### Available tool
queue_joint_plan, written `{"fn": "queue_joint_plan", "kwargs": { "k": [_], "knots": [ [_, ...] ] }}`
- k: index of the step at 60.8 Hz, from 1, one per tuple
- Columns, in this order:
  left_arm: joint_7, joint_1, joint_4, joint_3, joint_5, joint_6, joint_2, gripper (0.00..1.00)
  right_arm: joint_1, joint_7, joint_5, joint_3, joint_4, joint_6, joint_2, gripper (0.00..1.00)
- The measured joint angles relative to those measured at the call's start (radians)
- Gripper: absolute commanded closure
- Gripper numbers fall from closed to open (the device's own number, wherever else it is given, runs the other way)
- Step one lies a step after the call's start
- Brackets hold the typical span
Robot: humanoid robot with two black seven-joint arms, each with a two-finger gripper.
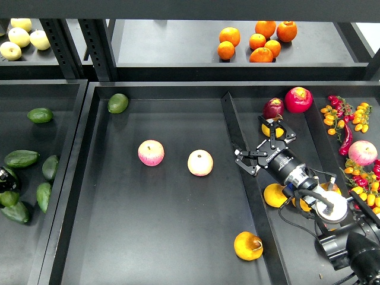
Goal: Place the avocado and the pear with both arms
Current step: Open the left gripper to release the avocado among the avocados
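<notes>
Shelving of black trays point(178, 237) with the right arm reaching over the divider point(237, 142).

Largest is the wide middle tray, which holds two pink-yellow apples point(151, 152) near its centre, the pear point(248, 246) near its lower right corner beside the divider, and the avocado point(117, 103) in its upper left corner. The right arm comes in from the lower right, and the right gripper point(265, 141) hangs with its fingers spread apart and nothing between them, over a yellow fruit point(273, 129) in the right compartment. That compartment also has dark red apples point(298, 99), and small peppers point(347, 127) lie in the next tray to the right. Oranges point(259, 43) sit on the upper shelf and more dark green fruit point(21, 158) lies in the left tray. The left gripper is partly in view at the left edge.
</notes>
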Motion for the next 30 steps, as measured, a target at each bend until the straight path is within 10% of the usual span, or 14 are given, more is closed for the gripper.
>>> {"fn": "queue_joint_plan", "kwargs": {
  "k": [30],
  "knots": [
    [0.0, 0.014, 0.009, 0.0, 0.0, 0.0, -0.018, 0.43, 0.0, 0.0, 0.0, 0.001, 0.006, 0.0, 0.0, 0.0]
  ]
}}
